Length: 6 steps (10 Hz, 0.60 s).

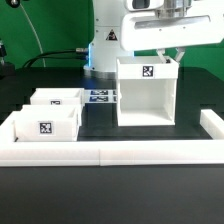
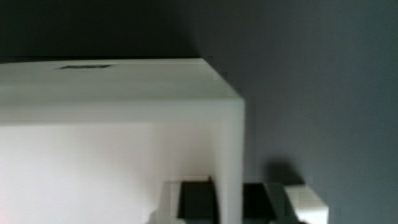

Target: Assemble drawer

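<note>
The drawer's tall open-fronted box housing (image 1: 148, 92) stands upright at the centre right of the black table, its tag facing forward. My gripper (image 1: 166, 50) is at its top right edge. In the wrist view the gripper (image 2: 231, 205) has one dark finger on each side of the housing's thin white wall (image 2: 125, 120), shut on it. Two small open-top trays stand at the exterior view's left, one further back (image 1: 57, 98) and one nearer the front (image 1: 45, 125); both are apart from the housing.
The marker board (image 1: 100, 97) lies flat between the trays and the housing. Low white rails edge the table at the front (image 1: 110, 153) and at the exterior view's right (image 1: 212, 125). The robot's base (image 1: 105, 40) stands behind.
</note>
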Each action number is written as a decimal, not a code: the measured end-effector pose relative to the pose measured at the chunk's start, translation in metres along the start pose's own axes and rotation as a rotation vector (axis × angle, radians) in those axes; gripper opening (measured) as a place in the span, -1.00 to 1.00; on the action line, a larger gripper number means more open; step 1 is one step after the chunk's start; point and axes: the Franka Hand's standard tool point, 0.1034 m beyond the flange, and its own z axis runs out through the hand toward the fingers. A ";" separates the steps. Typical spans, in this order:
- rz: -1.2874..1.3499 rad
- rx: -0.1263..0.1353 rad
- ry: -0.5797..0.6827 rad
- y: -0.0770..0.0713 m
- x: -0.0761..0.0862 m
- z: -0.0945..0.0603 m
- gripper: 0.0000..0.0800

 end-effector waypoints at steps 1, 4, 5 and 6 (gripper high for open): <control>0.008 0.007 0.014 0.000 0.019 0.000 -0.91; 0.016 0.023 0.056 -0.004 0.064 -0.003 -0.90; 0.015 0.028 0.071 -0.005 0.077 -0.004 -0.90; 0.014 0.034 0.084 -0.008 0.090 -0.005 -0.90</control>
